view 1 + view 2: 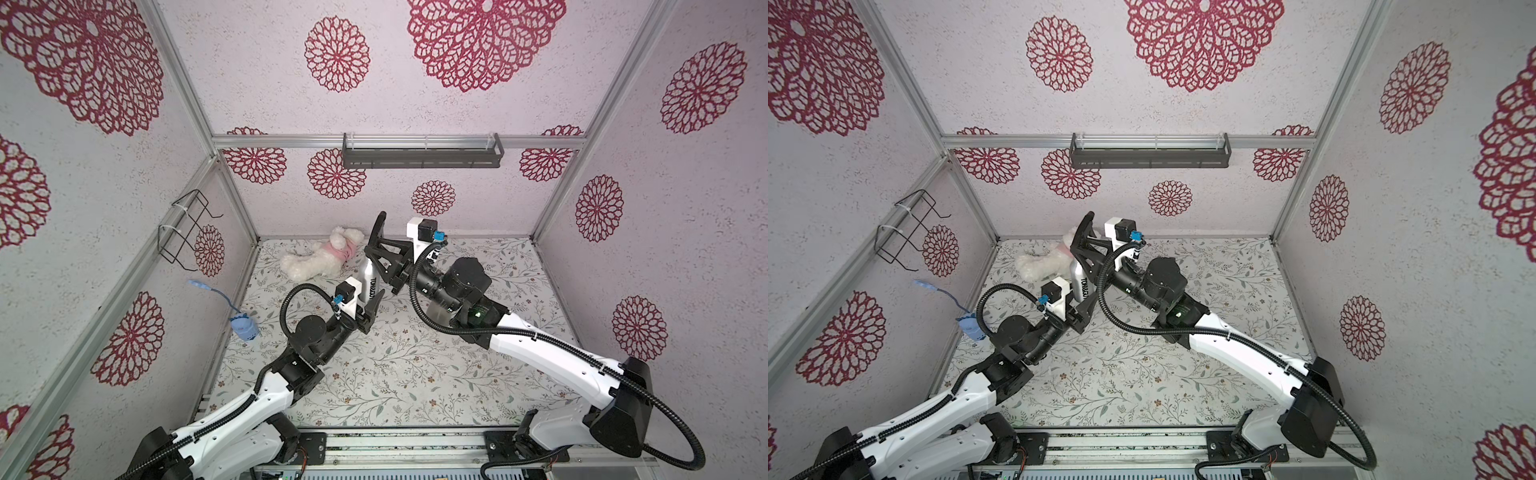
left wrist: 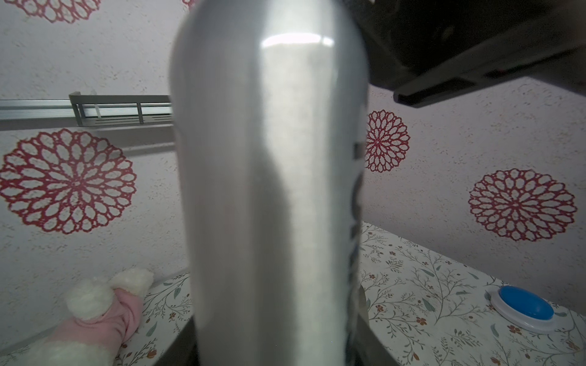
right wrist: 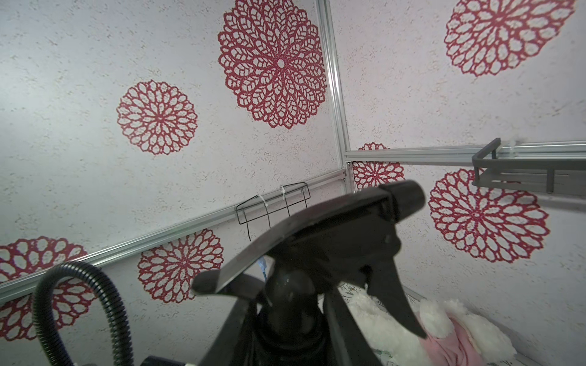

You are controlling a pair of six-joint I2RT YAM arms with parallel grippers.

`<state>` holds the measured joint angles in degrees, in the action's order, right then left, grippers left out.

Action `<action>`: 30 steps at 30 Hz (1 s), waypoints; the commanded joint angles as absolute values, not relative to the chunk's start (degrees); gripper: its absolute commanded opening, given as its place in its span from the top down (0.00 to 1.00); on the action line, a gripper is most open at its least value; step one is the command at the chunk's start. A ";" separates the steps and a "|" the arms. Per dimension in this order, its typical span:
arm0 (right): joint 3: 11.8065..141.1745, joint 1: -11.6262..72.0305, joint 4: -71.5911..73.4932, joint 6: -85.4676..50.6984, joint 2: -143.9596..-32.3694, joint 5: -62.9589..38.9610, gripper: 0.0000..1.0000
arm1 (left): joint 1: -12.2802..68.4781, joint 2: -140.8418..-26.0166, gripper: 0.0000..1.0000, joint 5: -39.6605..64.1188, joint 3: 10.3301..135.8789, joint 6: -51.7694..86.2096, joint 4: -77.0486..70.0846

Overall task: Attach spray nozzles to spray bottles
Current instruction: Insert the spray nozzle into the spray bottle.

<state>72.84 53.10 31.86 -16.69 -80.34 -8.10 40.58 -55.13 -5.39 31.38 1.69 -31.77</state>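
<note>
Left pincer (image 1: 371, 305) clamped low on the silver bottle (image 1: 368, 282), holding it upright well above the floral tabletop (image 1: 415, 374), mid-scene in both top views. Right pincer (image 3: 285, 317) closed on the collar of the black nozzle (image 3: 333, 247), which sits at the bottle's neck; spout points toward the back corner, trigger hangs down.

Step in hand, by my reading: screwing the black head onto the silver bottle. Whether the threads have caught cannot be told (neck hidden behind the right pincer from above). Next move likely calls for turning the collar while the left keeps the bottle from spinning, axes kept in line to avoid cross-threading.

Bottle: slim brushed metal, rounded shoulder, black vertical lettering down one side. Second bottle and clear nozzle not seen. Plush toy (image 1: 320, 259) lies just behind.
</note>
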 commanded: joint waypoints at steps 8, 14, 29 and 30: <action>74.17 53.44 32.67 -15.61 -80.51 -8.60 0.73 | 40.89 -54.68 0.74 -5.09 32.87 1.47 -34.73; 72.73 53.31 32.10 -11.96 -79.32 -5.56 0.73 | 40.87 -54.01 0.74 -4.84 32.46 1.69 -34.76; 74.35 50.61 31.37 -13.41 -79.37 -8.25 0.73 | 40.87 -53.70 0.74 -4.63 31.91 2.36 -34.73; 74.30 50.56 31.53 -14.11 -79.37 -8.56 0.73 | 40.87 -53.70 0.74 -4.86 31.87 2.29 -34.89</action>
